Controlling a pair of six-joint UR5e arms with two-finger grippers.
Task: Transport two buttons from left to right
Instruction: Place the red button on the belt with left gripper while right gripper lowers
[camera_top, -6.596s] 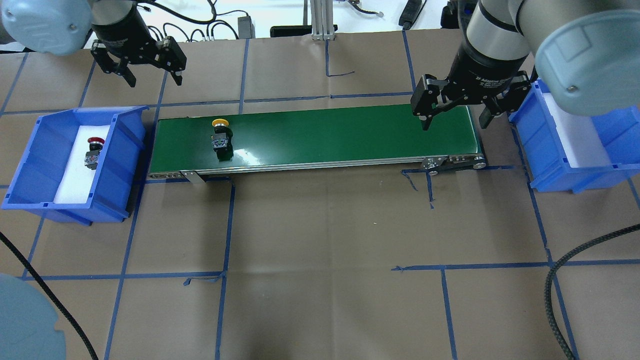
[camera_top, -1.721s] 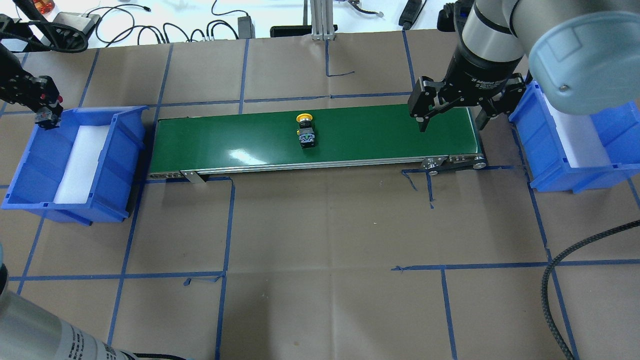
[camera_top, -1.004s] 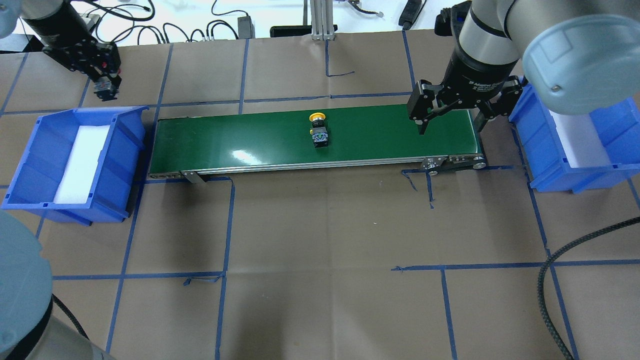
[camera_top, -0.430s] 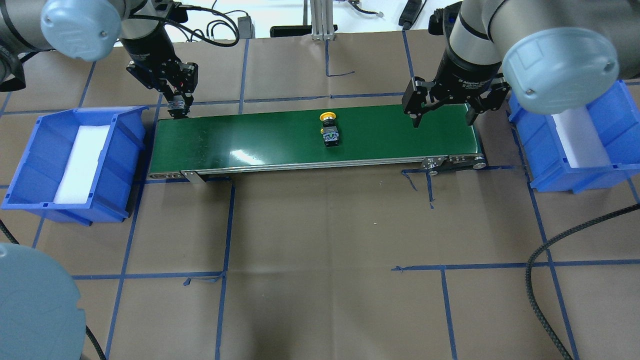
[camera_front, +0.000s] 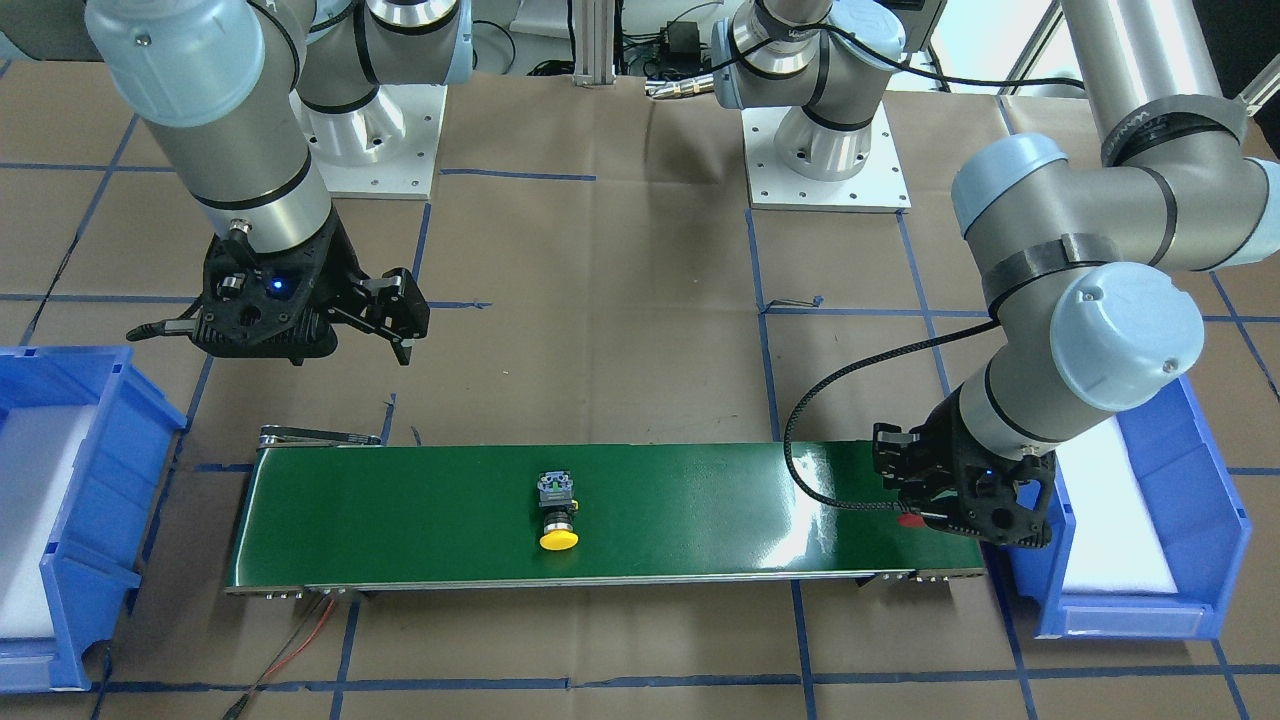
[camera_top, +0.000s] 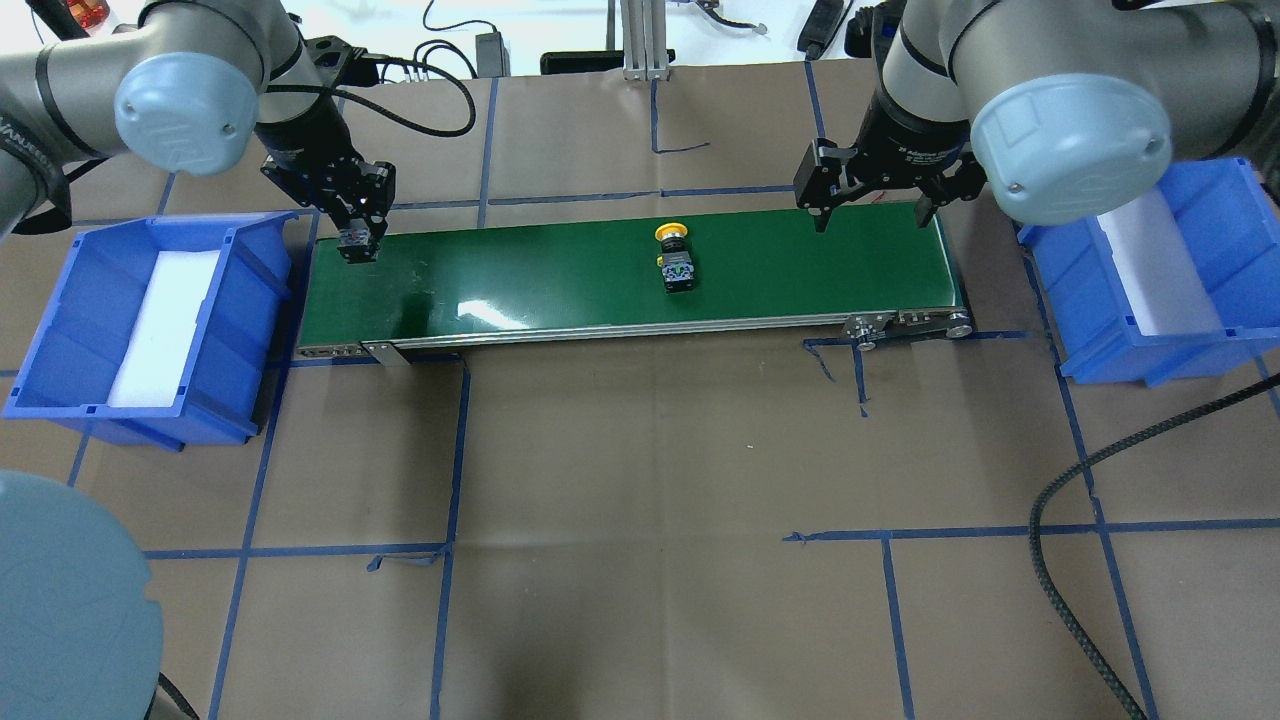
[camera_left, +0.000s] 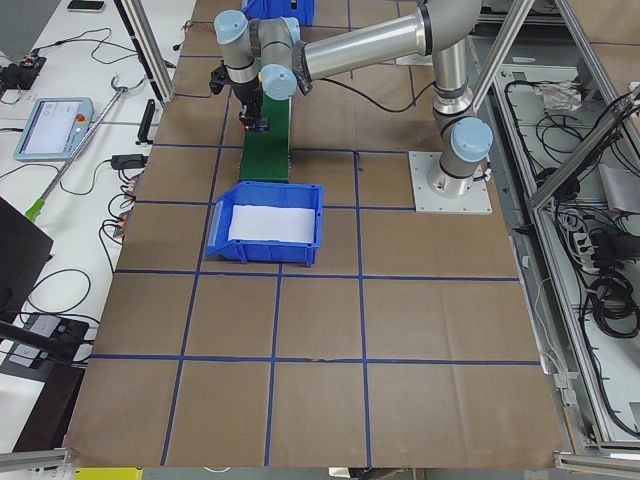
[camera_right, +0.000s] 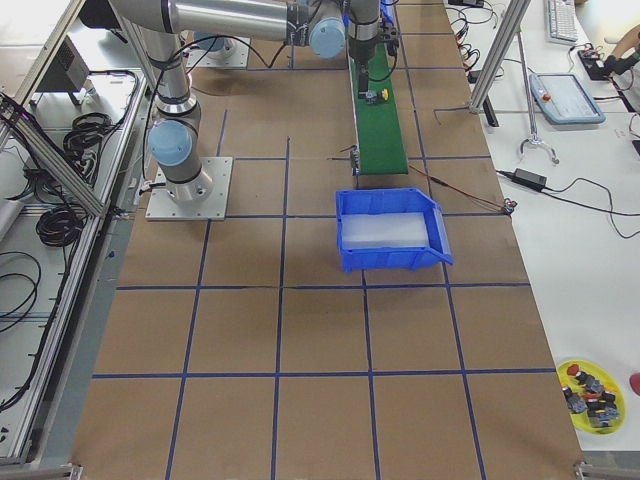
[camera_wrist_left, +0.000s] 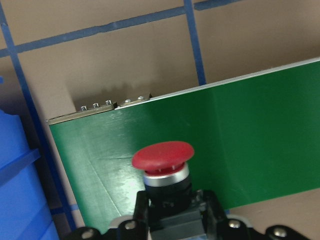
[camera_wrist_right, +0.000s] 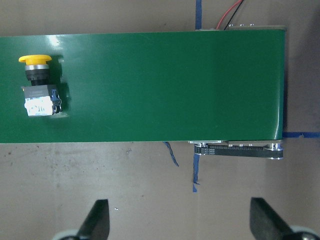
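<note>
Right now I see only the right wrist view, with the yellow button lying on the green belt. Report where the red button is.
Observer: The left hand is shut on the red button, over the left end of the conveyor belt.
Operator: Tell me whether it is down on the belt.
Observer: In the front-facing view the red cap hangs low over that end of the belt, but I cannot tell if it touches.
Operator: Check both bins.
Observer: The left blue bin and the right blue bin each show only white foam, no button.
</note>
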